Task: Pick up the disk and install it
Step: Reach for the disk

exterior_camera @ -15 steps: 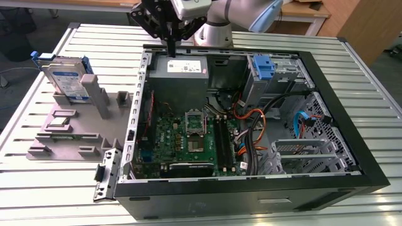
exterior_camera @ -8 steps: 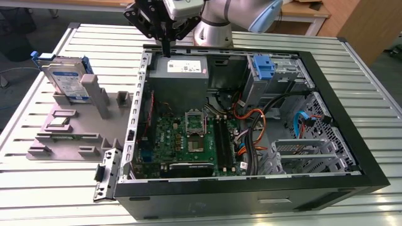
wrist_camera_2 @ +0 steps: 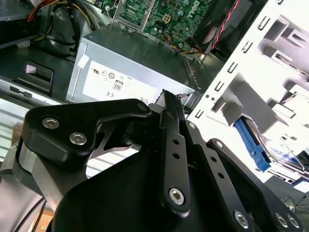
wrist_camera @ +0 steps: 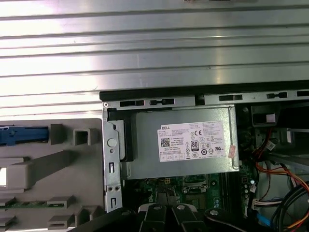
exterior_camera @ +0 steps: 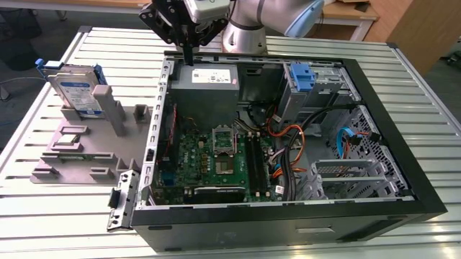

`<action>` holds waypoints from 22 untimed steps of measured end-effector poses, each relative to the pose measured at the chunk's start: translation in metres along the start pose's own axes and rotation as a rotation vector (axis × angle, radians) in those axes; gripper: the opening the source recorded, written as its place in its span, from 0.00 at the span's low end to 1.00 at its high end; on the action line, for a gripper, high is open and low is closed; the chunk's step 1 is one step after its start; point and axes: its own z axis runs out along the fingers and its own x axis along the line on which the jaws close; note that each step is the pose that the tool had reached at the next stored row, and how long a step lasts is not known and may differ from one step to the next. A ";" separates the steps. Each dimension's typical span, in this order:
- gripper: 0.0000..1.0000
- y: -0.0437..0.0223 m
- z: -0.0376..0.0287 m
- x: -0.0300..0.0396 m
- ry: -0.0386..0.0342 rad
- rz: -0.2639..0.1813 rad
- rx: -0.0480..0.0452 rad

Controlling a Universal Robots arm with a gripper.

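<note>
Exterior view: the gripper (exterior_camera: 189, 59), closed on nothing, hangs above the computer case's (exterior_camera: 425, 205) edge; the disk (exterior_camera: 78, 93) stands upright in a grey rack (exterior_camera: 79, 162), well apart. Second wrist view: the power supply (wrist_camera_2: 145, 58) sits just beneath it. First wrist view: lowering here would likely strike that box.

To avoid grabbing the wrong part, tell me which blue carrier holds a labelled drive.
The disk standing in the grey fixture outside the case, at the exterior view's left; the blue caddy inside the case shows no label.
</note>
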 end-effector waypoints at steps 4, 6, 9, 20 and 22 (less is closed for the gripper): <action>0.10 0.0000 0.0000 0.0001 0.0000 0.000 0.0000; 0.10 0.0000 0.0000 0.0003 0.0000 0.000 0.0000; 0.10 -0.0002 0.0000 0.0019 0.0001 0.000 0.0000; 0.10 -0.0007 0.0001 0.0094 0.0000 0.000 0.0000; 0.10 -0.0007 0.0001 0.0094 0.0000 0.000 0.0000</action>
